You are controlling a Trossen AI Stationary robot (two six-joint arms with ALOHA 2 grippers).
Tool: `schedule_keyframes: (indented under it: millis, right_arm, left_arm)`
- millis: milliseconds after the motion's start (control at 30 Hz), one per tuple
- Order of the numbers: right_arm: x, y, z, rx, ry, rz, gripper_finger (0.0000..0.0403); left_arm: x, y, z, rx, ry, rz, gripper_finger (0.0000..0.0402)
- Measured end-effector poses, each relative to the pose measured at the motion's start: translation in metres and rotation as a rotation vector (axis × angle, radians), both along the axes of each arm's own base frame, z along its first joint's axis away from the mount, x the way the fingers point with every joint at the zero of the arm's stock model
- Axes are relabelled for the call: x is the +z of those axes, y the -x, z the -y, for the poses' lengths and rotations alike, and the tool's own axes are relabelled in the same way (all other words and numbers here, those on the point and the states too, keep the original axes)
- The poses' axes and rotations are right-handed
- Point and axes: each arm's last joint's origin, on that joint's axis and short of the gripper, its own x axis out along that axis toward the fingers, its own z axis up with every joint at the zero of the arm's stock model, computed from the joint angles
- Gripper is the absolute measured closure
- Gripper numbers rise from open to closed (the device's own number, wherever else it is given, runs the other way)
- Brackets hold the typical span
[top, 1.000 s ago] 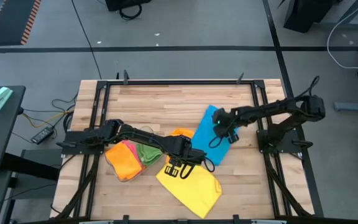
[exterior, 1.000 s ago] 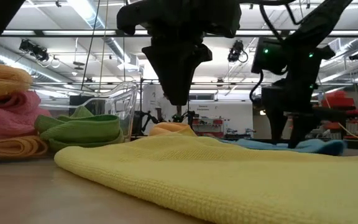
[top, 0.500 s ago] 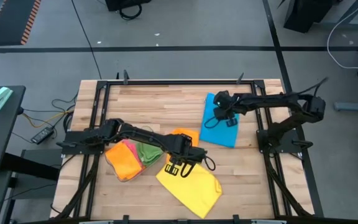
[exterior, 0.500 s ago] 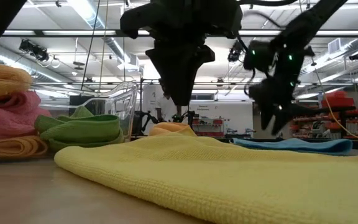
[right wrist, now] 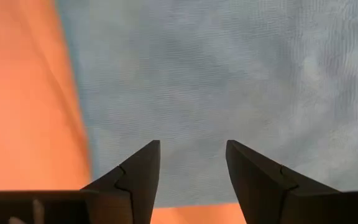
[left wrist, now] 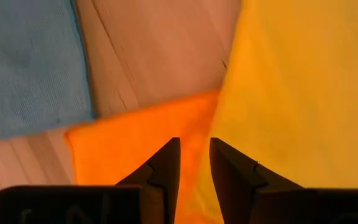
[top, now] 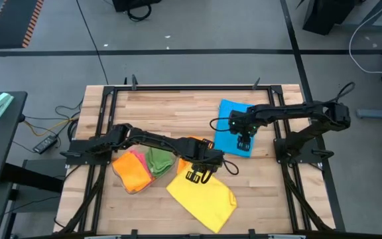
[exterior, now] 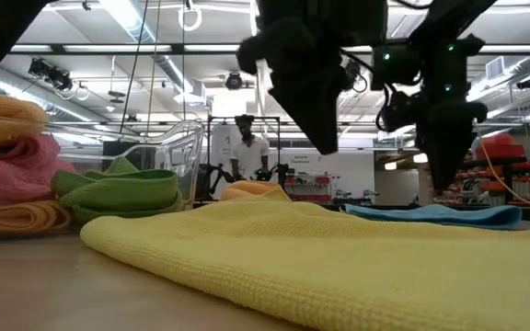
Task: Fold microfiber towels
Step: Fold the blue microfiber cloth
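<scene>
Left wrist view — fingers [left wrist: 194, 163] slightly parted, empty, above orange towel [left wrist: 126, 146] edge.

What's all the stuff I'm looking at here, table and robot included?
Yellow towel: one, spread flat, table's front middle.
Blue towel: one, flat, right side of the table.
Orange towel: one, partly under the yellow one.
Folded towels: a pile, orange, pink and green, left side.
Clear plastic tray: one, holding the pile.
Table: one, pale wood, black frame.
Person: one, far back in the room.
Left pincer: narrowly parted, above orange towel's edge.
Right pincer: open, over blue towel.
</scene>
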Motion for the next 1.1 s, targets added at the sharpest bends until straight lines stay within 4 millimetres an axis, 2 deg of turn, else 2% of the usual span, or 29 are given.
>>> schedule_keyframes:
  millis: [100,233,433,567,700,833,967,1100]
  right_arm:
    - [0.007,0.005,-0.009,-0.02,0.012,0.038,0.021]
    - [0.029,0.013,-0.02,-0.011,0.076,0.162,0.021]
    - [0.051,0.029,-0.034,-0.033,0.111,0.281,0.021]
    - [0.062,0.044,-0.04,-0.04,0.099,0.312,0.021]
    - [0.07,0.057,-0.042,-0.072,0.09,0.352,0.021]
    - [0.075,0.064,-0.043,-0.087,0.083,0.392,0.021]
    - [0.078,0.067,-0.047,-0.074,0.075,0.416,0.021]
    - [0.085,0.072,-0.051,-0.063,0.071,0.458,0.021]
  left_arm:
    - [-0.009,-0.002,-0.007,0.0,-0.004,0.012,0.0313]
    - [-0.025,-0.001,-0.018,0.016,-0.005,-0.007,0.0327]
    - [-0.033,-0.006,-0.033,0.033,0.038,0.032,0.0332]
    - [-0.03,-0.012,-0.039,0.03,0.037,0.098,0.0312]
    - [-0.027,-0.018,-0.039,-0.035,0.0,0.16,0.0275]
    - [-0.023,-0.025,-0.042,-0.06,-0.023,0.238,0.0238]
    - [-0.021,-0.028,-0.052,-0.036,-0.029,0.266,0.0218]
    - [-0.034,-0.034,-0.062,-0.003,-0.025,0.267,0.0216]
